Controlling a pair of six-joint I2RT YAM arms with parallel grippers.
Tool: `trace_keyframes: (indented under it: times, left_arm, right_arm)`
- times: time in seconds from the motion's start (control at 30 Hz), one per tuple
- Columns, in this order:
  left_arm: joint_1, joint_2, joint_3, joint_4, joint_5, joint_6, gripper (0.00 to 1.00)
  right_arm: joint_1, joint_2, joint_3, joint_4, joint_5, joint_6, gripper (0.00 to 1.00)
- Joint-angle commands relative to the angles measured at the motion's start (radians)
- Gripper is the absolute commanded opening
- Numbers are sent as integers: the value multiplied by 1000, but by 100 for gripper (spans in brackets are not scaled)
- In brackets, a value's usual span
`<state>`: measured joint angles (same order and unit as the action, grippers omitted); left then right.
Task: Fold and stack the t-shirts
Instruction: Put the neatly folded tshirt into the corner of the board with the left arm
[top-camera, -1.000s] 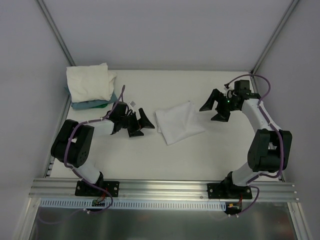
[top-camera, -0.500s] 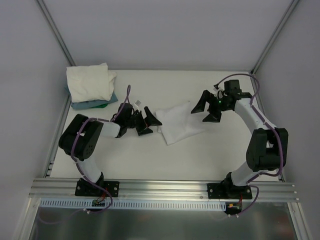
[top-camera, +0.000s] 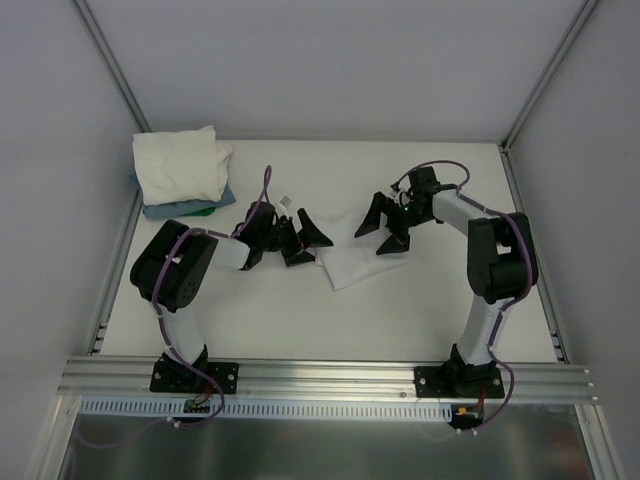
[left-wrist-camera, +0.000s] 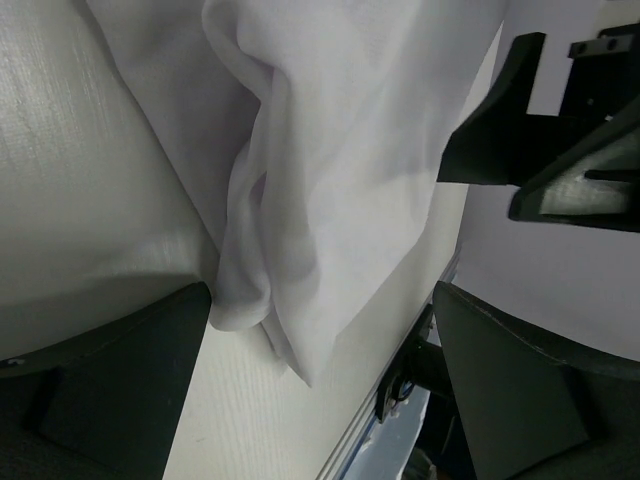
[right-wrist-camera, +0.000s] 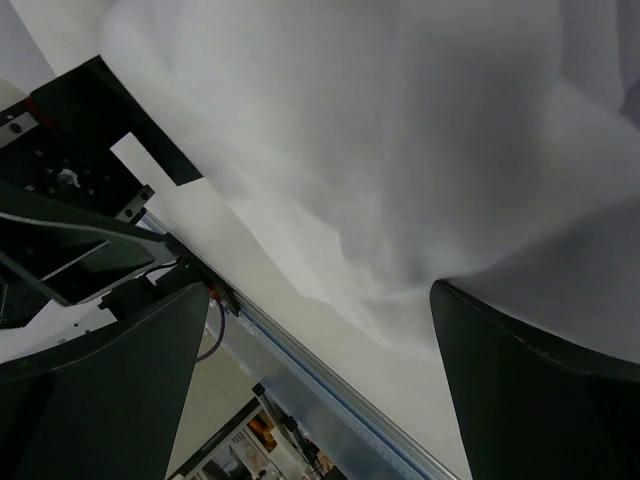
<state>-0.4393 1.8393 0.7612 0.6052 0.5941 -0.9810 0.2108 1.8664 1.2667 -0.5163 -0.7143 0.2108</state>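
Left tool (top-camera: 308, 245) agape around t-shirt (top-camera: 352, 263) corner

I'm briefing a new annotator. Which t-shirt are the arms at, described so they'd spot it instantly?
On the white table, a stack of folded white t-shirts sits in the far-left corner. The one meant lies alone mid-table, a single folded t-shirt flanked by the open left tool and open right tool, unlike the piled ones.

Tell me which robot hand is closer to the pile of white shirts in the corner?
Left. The left gripper is at the left edge of the middle shirt, toward the pile of shirts. The right gripper is over that shirt's other side, farther away.
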Motion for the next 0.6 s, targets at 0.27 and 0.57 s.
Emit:
trace_keyframes:
  times: [0.27,0.57]
  left_arm:
    - [-36,81,79,-127,-51,50,99]
    - [-70,144,158,-148,-33,47,99]
  right_arm:
    - [32,117,108,2,-43,1,99]
    - [32,114,102,-4,-36,-5,99]
